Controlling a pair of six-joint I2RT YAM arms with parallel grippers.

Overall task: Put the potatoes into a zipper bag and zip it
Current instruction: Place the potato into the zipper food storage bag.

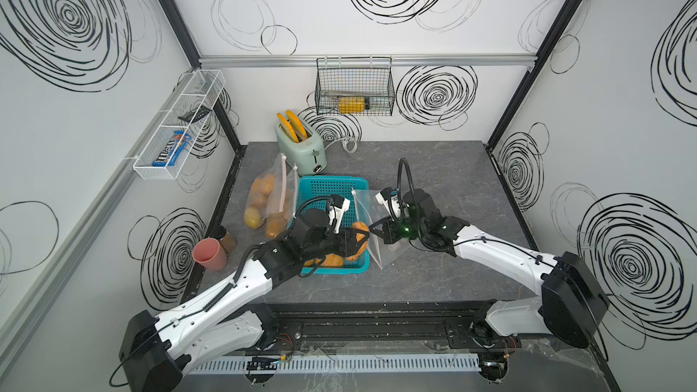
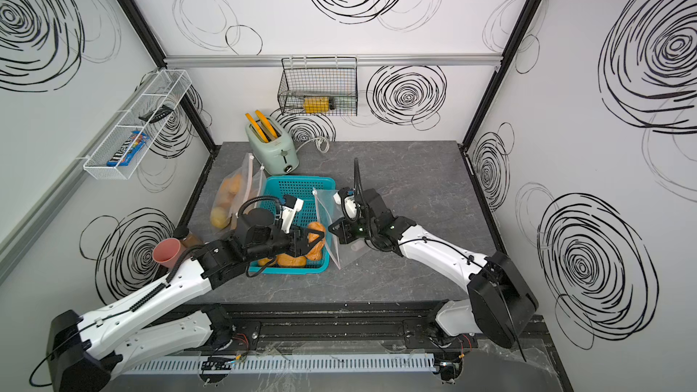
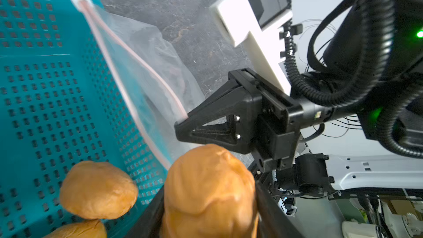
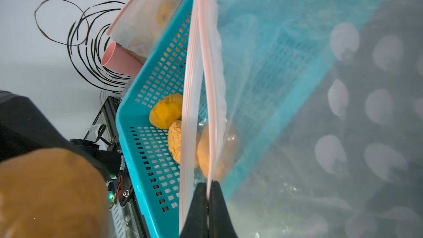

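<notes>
While the grey table (image 1: 433,182) bears a teal basket (image 1: 332,186) with loose potatoes (image 4: 166,111) at its near end, an empty zipper bag (image 1: 371,205) leans on the basket's right wall. The right gripper (image 4: 207,191) has its fingers pressed together on the bag's pink rim. The left gripper (image 1: 357,239) clamps one potato (image 3: 208,186) between its fingers (image 3: 269,204), above the basket, just beside the bag's mouth.

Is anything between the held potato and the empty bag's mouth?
Only the right gripper, shut on the zipper bag at its rim just ahead of the potato in the left gripper; the mouth gapes narrowly.
</notes>
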